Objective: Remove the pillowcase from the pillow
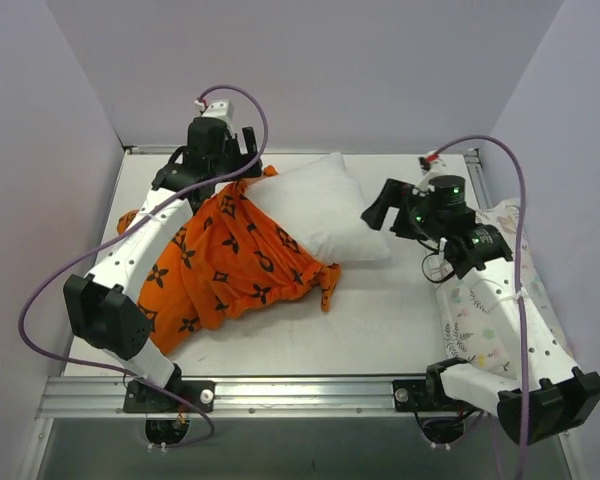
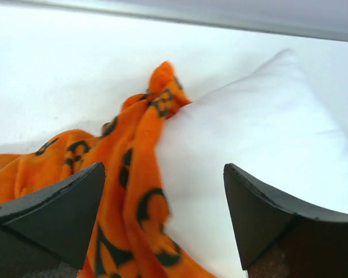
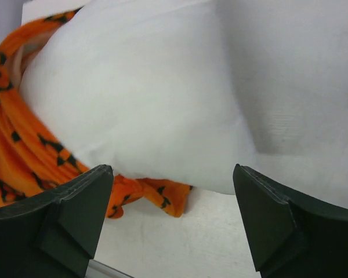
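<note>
The orange pillowcase [image 1: 220, 260] with black flower motifs lies crumpled on the left half of the table. The plain white pillow [image 1: 325, 205] sticks out to its right, its left part still inside the fabric. An orange strip runs under the pillow's near edge. My left gripper [image 1: 242, 160] hovers open over the far seam where the pillowcase [image 2: 133, 174] meets the pillow [image 2: 267, 116]; nothing is between the fingers of this gripper [image 2: 163, 168]. My right gripper [image 1: 380, 208] stands open just right of the pillow [image 3: 162, 87], empty, with the pillowcase [image 3: 23, 145] beyond it.
A white pillow with pastel prints [image 1: 485, 300] lies along the right edge under the right arm. Pale walls close in the table at the back and both sides. A metal rail [image 1: 310, 395] runs along the near edge.
</note>
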### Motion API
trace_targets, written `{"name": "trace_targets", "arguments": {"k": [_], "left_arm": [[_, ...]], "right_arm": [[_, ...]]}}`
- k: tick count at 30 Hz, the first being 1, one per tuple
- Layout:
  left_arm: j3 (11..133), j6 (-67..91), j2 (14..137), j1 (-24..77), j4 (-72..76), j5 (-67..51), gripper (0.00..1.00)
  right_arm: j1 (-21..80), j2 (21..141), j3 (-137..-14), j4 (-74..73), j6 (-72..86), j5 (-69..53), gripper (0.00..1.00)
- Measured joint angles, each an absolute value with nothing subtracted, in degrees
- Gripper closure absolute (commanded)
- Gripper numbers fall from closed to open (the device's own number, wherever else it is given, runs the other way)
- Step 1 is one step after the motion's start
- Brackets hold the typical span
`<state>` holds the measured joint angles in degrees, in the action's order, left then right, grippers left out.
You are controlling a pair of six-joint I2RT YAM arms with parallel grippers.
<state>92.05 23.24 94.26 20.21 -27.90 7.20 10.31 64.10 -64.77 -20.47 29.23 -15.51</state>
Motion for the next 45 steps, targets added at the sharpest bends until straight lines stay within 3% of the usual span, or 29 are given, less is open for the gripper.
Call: {"name": "trace_targets", "arguments": {"k": [4, 7, 13, 17, 18, 19, 21, 22, 23, 25, 27, 36, 45], "left_arm": [[94.00, 22.72, 89.08, 26.28, -29.71, 11.38, 0.06], [90.24, 24.71, 82.61, 31.70, -31.09, 17.72, 0.06], [69.43, 36.36, 67.81, 49.06, -32.60, 33.01, 0.06], [56.07, 45.36, 67.40, 53.63, -33.04, 37.26, 0.05], [53.65, 46.92, 68.25, 54.43, -32.95, 38.35, 0.05], [51.99, 48.18, 69.14, 55.37, -32.86, 39.16, 0.05], [50.85, 50.30, 70.65, 56.82, -32.38, 40.56, 0.18], [50.83, 51.03, 71.13, 57.12, -31.83, 41.21, 0.28], [50.85, 51.90, 71.37, 57.12, -30.96, 41.95, 0.60], [50.89, 52.58, 71.40, 56.73, -30.52, 43.00, 0.85], [50.89, 53.04, 71.40, 55.92, -30.50, 43.16, 1.00], [50.85, 52.53, 63.75, 43.27, -30.96, 37.45, 1.00], [49.82, 49.84, 56.71, 21.04, -36.62, 38.76, 1.00]], "right_arm": [[25.06, 64.31, -66.85, -20.36, 22.02, -10.48, 0.01], [30.59, 66.39, -68.23, -19.99, 16.38, -6.61, 0.00], [35.20, 81.12, -72.16, -15.07, 6.81, -2.98, 0.00], [37.19, 91.81, -74.54, -13.45, 3.95, -0.08, 0.02], [37.54, 93.60, -75.02, -13.47, 3.79, 0.75, 0.07], [37.82, 95.09, -75.46, -13.47, 3.79, 1.48, 0.27], [38.00, 97.21, -76.77, -13.76, 3.86, 2.42, 0.86], [38.00, 97.86, -77.54, -13.91, 4.56, 2.90, 1.00], [38.17, 98.21, -78.35, -14.04, 5.43, 3.49, 1.00], [38.35, 98.24, -79.61, -14.41, 6.55, 5.37, 1.00], [38.13, 97.82, -80.55, -15.55, 8.01, 6.57, 1.00], [32.38, 90.32, -81.97, -23.05, 14.87, 5.87, 1.00], [22.31, 83.09, -82.41, -31.62, 17.74, 8.60, 1.00]]}}
